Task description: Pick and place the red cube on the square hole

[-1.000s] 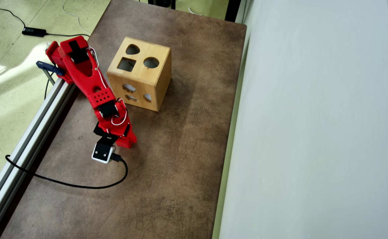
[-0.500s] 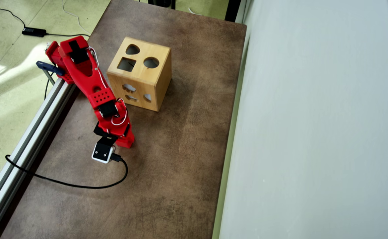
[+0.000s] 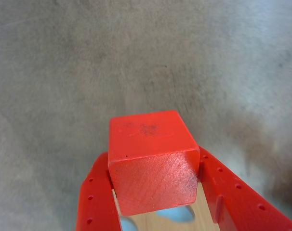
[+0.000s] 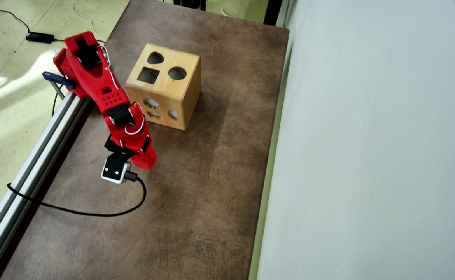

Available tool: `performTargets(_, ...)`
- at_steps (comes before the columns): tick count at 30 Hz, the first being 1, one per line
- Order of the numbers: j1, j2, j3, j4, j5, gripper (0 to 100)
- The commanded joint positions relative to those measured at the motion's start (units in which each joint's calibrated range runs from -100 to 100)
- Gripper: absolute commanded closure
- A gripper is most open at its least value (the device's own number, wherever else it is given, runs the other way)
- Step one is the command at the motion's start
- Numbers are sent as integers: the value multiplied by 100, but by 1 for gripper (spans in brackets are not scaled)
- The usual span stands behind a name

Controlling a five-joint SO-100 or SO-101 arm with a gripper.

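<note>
Jaws stand clamped on the red cube (image 3: 153, 161), one red finger (image 3: 95, 195) pressed to its left side and the other to its right in the wrist view. The gripper (image 3: 155, 192) carries the cube above the brown table (image 3: 64, 72), and a strip of light wood with a pale cut-out shows just below the cube, between the fingers.

In the overhead view the gripper (image 4: 145, 160) points down toward the table (image 4: 212, 175), and the cube itself cannot be made out there under the red parts. The wrist camera (image 4: 114, 170), a small white block with a black cable (image 4: 76, 210), sits at the left side of the gripper. From there the arm (image 4: 111, 97) runs up and to the left in that view, bent at the elbow, to its base (image 4: 66, 64) at the table's left edge beside the metal rail (image 4: 29, 167).

The wooden box (image 4: 165, 87) stands just right of the forearm, near it. The square hole (image 4: 148, 75) lies in the box's top face, beside the heart-shaped hole (image 4: 155, 58) and the round hole (image 4: 177, 73), well apart from the gripper.
</note>
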Motion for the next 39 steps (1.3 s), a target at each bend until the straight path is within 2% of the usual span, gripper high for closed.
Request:
performTargets(1, -77, -1147, -162, 627, -44, 98)
performTargets(6, -92, -1869, -171, 1335, -244, 98)
performTargets(13, -649, -2395, -162, 1986, -747, 98)
performTargets(20, -1288, -2548, -144, 2002, -1294, 98)
performTargets(39, -2670, -3312, 786, 1994, -2012, 98)
